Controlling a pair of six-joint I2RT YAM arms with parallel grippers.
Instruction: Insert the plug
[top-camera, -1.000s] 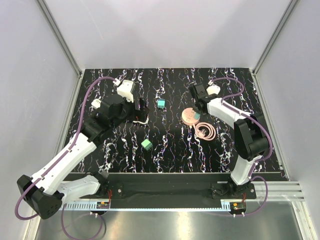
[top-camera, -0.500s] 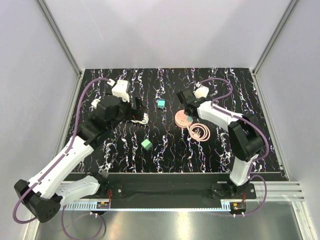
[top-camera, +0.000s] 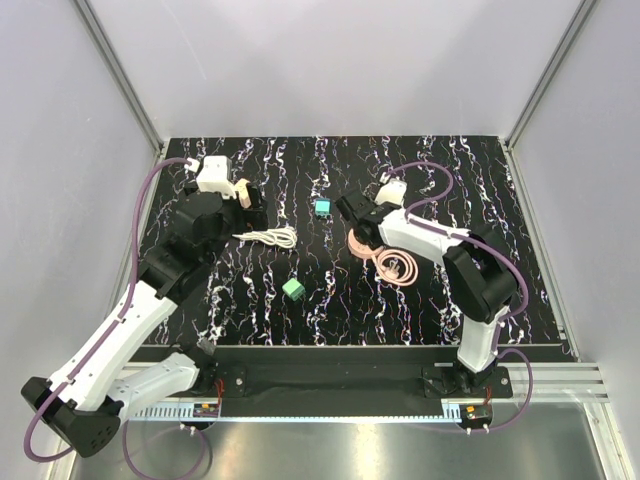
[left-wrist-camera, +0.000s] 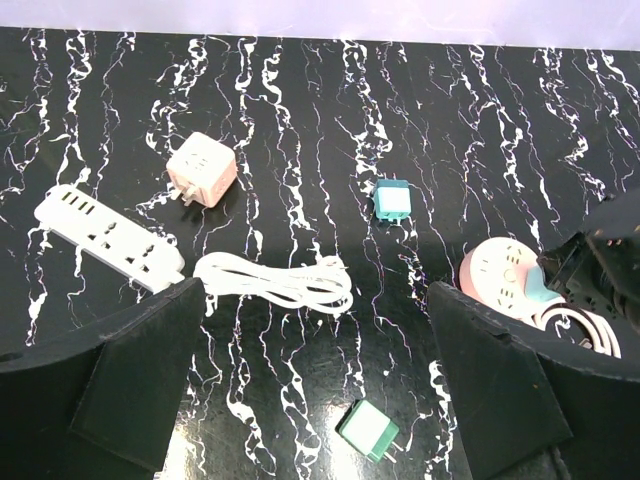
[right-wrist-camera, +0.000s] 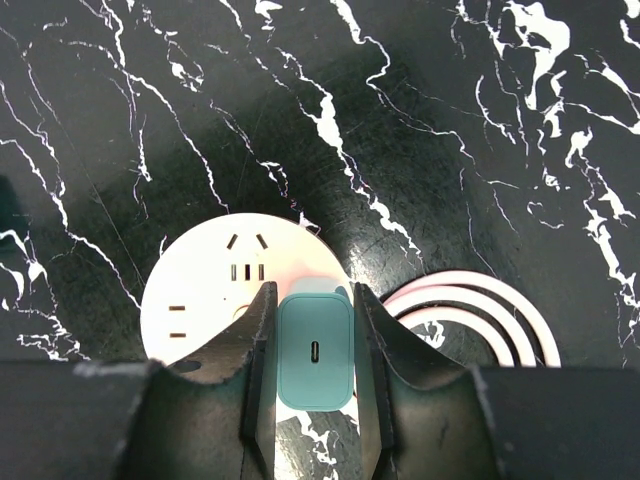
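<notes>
Right tool (right-wrist-camera: 313, 305), clamped on the teal plug (right-wrist-camera: 315, 362), has slid the round socket (right-wrist-camera: 200, 290) along beneath it; left tool (left-wrist-camera: 312, 372) gapes empty. Seating looks unfinished.

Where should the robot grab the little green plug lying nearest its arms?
By its boxy body, coming straight down from above and closing on the two flat side faces. The green plug lies flat on the table with its metal prongs sticking out sideways at one end, so gripping the body should leave them free for a socket.

Seemingly four plugs (left-wrist-camera: 202, 170) (left-wrist-camera: 392, 200) (left-wrist-camera: 370, 430) (right-wrist-camera: 315, 350), two power strips (left-wrist-camera: 110, 235) (left-wrist-camera: 500, 275)
</notes>
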